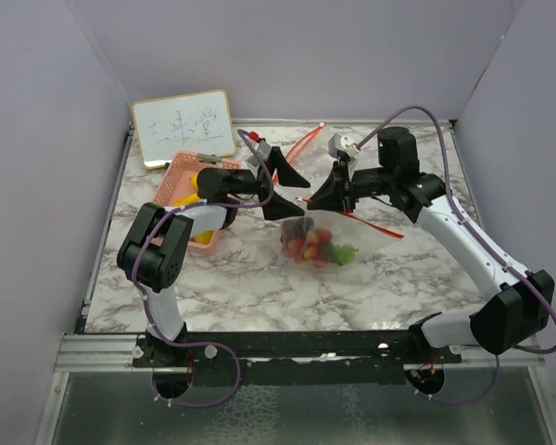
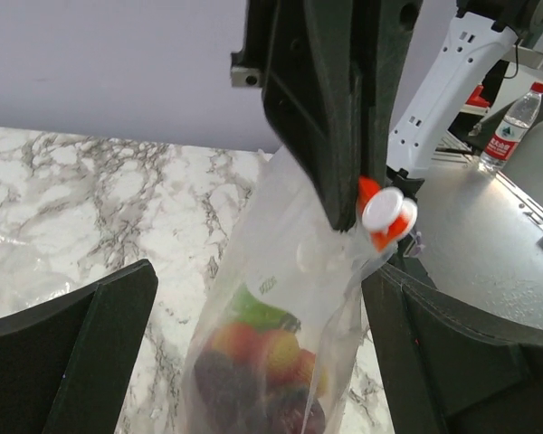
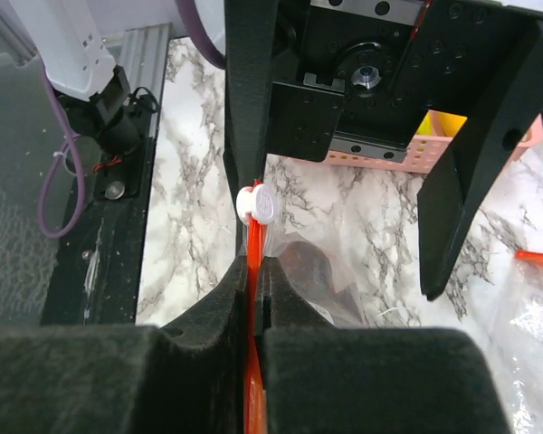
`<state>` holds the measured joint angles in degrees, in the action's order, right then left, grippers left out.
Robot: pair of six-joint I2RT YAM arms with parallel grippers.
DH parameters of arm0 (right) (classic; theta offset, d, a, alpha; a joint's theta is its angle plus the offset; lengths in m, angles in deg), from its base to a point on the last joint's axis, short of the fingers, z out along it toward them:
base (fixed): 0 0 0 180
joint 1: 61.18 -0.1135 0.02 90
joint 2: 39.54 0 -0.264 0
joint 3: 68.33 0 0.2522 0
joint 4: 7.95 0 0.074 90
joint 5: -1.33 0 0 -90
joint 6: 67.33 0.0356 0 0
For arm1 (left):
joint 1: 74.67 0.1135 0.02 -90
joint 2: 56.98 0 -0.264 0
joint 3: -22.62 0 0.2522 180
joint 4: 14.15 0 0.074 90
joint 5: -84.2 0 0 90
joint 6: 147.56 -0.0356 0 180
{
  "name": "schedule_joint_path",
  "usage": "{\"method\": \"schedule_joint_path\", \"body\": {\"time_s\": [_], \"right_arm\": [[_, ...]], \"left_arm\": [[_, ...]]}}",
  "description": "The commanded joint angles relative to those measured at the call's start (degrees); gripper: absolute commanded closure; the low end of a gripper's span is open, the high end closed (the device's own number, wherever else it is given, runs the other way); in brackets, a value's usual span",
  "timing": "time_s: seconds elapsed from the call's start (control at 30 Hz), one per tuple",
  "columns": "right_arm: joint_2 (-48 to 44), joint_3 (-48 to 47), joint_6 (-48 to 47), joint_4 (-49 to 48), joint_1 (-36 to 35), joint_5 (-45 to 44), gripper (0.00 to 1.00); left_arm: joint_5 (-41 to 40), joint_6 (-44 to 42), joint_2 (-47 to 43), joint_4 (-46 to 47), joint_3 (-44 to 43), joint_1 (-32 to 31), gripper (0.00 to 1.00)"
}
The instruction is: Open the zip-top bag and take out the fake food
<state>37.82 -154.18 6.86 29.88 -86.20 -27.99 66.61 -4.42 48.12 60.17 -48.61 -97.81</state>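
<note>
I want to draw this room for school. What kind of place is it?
Probably a robot test booth, not a kitchen: a black-and-white left arm and right arm bolted to a metal rail, plain lilac walls boxing in a marble-patterned tabletop, and a small handwritten whiteboard at the back.

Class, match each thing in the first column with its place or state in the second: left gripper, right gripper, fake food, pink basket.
Column one:
1. left gripper
2. right gripper
3. fake food
4. pink basket

Column two:
A. inside the zip-top bag
B. open
C. on the left side of the table
D. shut on the bag's orange zip strip

Pairs: 1-B; 2-D; 3-A; 4-C
</note>
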Motion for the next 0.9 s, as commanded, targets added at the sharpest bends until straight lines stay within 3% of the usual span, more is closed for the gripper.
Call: {"method": "schedule_joint_path", "body": {"time_s": [0.0,0.07,0.27,0.3,0.43,0.67,0.87], "right_arm": [[0.7,-0.4,-0.3,-0.8,0.2,5.1,0.99],[0.7,0.2,-0.1,-1.4,0.2,5.8,0.99],[1.2,1.2,0.3,-2.3,0.2,2.9,0.99],[1.3,1.3,0.2,-2.4,0.2,2.7,0.99],[1.3,2.1,0.7,-3.5,0.3,1.3,0.99],[-0.8,3.9,4.2,-8.3,0.3,-6.4,0.99],[-5.1,8.6,8.8,-14.7,0.2,-18.9,0.65]], "left_arm": [[-0.7,0.2,0.2,13.4,-3.2,-1.9,0.01],[-0.7,0.5,0.7,13.4,-3.6,-2.3,0.04],[-0.3,0.6,0.4,13.4,-3.6,-3.2,0.4],[-0.2,0.6,0.3,13.4,-3.5,-3.2,0.48],[0.1,0.6,0.2,13.3,-2.7,-3.2,0.99],[0.7,1.3,0.1,13.4,-1.9,-3.1,1.0],[1.1,3.9,2.8,13.3,-4.0,-3.1,1.0]]}}
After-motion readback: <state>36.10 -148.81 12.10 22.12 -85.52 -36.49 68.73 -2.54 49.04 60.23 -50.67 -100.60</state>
